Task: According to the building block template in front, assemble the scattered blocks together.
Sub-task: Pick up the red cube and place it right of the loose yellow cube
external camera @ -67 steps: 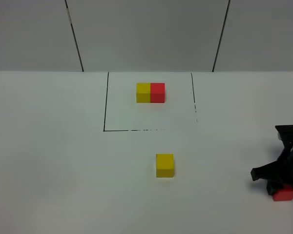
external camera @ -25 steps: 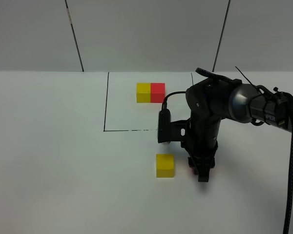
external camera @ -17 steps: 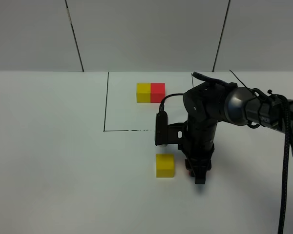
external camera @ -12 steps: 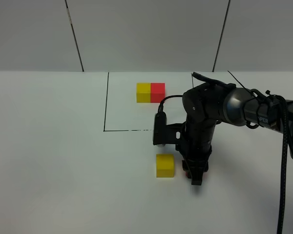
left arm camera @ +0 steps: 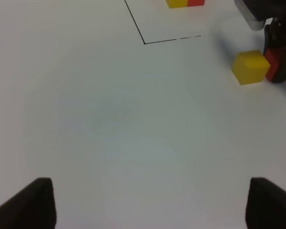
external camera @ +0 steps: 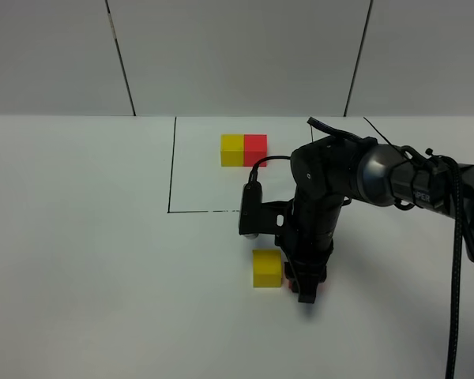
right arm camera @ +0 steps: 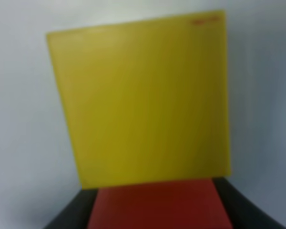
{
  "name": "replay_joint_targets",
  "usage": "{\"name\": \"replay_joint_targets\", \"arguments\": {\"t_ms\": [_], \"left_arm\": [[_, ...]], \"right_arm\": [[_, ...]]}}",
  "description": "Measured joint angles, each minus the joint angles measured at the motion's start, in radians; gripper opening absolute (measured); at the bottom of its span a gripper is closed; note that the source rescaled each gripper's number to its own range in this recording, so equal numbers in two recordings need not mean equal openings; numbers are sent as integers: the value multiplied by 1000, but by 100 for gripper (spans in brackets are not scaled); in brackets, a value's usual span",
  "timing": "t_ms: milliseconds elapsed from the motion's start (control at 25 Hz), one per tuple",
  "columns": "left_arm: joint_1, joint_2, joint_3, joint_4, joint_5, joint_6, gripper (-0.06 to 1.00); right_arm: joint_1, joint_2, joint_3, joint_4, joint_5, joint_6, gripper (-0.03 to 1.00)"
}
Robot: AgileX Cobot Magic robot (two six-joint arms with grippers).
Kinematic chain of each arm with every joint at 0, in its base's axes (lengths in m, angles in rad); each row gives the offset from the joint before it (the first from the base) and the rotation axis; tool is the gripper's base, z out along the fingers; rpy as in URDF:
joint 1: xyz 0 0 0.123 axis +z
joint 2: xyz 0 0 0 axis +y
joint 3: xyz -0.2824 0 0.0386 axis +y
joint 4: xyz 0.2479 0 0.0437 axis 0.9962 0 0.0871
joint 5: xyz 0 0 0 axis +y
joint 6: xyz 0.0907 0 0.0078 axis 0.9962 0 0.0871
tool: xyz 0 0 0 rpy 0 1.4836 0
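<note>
On the counter (external camera: 79, 260), beside the yellow cube (external camera: 267, 268) | red cube (right arm camera: 157, 205) clenched in right gripper (external camera: 304, 286) | judged light, rigid, smooth; flat opposite faces best gripped | left gripper (left arm camera: 143, 200) spread, empty.

**No legible text**

White lettering on right arm (external camera: 415, 185) in exterior high view, too small and blurred to read. Tiny red mark near corner of yellow cube (right arm camera: 143, 100) in right wrist view, unreadable. Nothing legible on template (external camera: 243, 150) or table (external camera: 79, 260).
</note>
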Motion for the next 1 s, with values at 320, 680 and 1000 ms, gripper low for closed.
{"name": "replay_joint_targets", "arguments": {"t_ms": [320,680,1000], "left_arm": [[0,0,0,0,0,-1,70],[0,0,0,0,0,-1,70],[0,0,0,0,0,-1,70]], "right_arm": [[9,0,0,3,-18,-22,0],[9,0,0,6,-25,-39,0],[9,1,0,6,-25,-54,0]]}}
